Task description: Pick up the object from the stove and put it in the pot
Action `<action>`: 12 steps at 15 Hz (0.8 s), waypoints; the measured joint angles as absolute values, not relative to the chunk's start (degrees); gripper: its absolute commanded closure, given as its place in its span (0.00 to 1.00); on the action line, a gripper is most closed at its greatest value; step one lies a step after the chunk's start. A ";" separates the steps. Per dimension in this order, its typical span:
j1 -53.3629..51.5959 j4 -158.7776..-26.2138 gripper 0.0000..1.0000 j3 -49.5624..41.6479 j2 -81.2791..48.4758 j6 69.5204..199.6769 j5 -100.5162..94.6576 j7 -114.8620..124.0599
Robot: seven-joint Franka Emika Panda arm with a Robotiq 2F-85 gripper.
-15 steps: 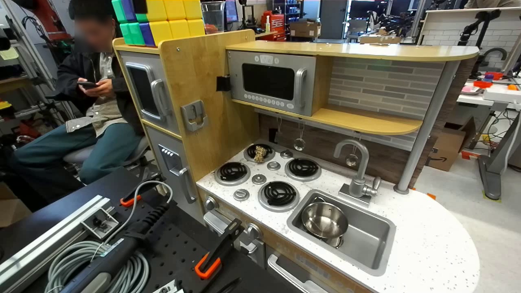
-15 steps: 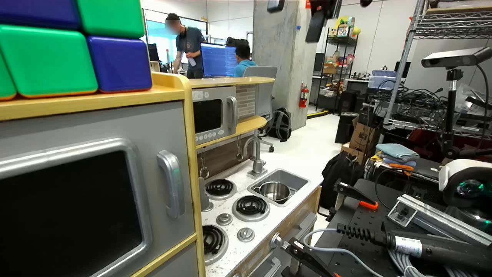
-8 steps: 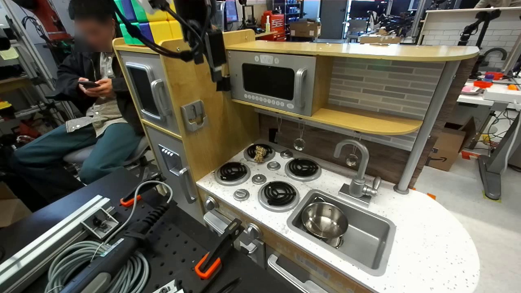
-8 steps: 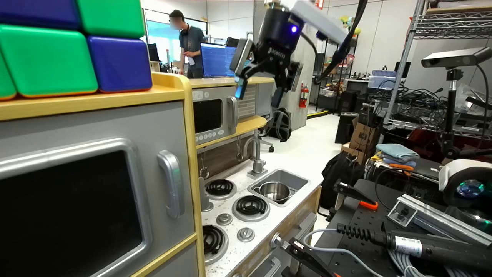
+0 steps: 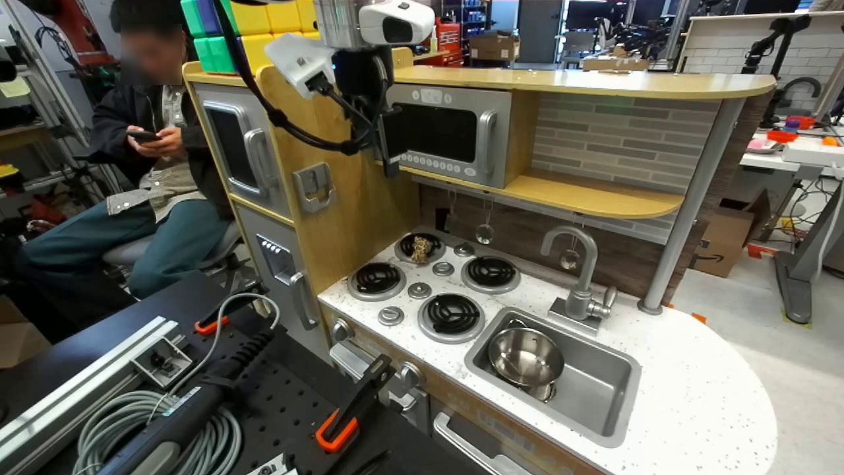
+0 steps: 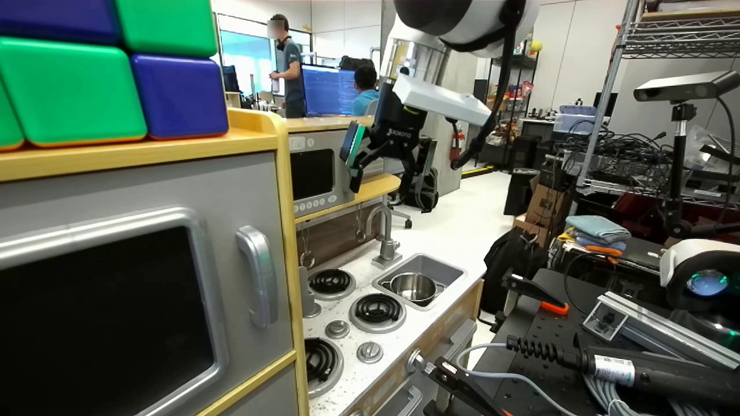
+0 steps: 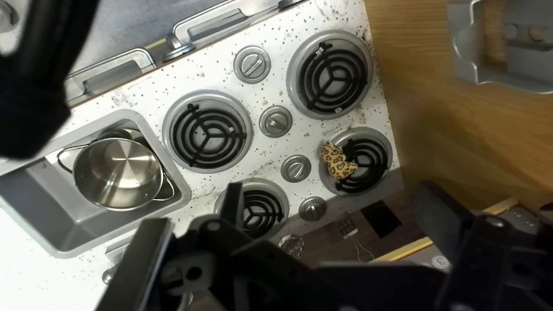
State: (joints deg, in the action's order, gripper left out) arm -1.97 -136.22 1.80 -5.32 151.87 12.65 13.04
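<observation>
The stove [image 7: 265, 162] is a white speckled cooktop with several black coil burners. A yellow, black-spotted object [image 7: 337, 163] lies on the burner at the wooden side panel; it also shows in an exterior view [image 5: 420, 249]. In the other exterior picture it is hidden by the tall cabinet. The steel pot [image 5: 526, 359] stands upright in the sink and looks empty; it also shows in the wrist view [image 7: 116, 172]. My gripper [image 6: 381, 188] is open and empty, high above the stove at microwave height. In the wrist view its spread fingers [image 7: 233, 203] have nothing between them.
The microwave [image 5: 438, 135] and wooden shelf [image 5: 593, 194] overhang the stove's back. The wooden side panel [image 5: 356, 165] rises beside the object's burner. A faucet [image 5: 583, 264] stands behind the sink [image 5: 626, 402]. Utensils [image 5: 485, 234] hang at the back wall.
The arm and open gripper have come into view from above and moved down, in front of the microwave. The spotted object and the pot have not moved.
</observation>
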 measured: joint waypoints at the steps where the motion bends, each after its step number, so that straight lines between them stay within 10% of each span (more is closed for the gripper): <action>1: -1.97 -136.23 0.00 1.80 -5.12 151.87 12.65 13.04; 12: -7.76 -133.80 0.00 -5.53 -21.55 169.86 -3.52 26.43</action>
State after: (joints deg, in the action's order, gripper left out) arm -7.76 -133.80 -5.53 -21.55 169.86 -3.52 26.43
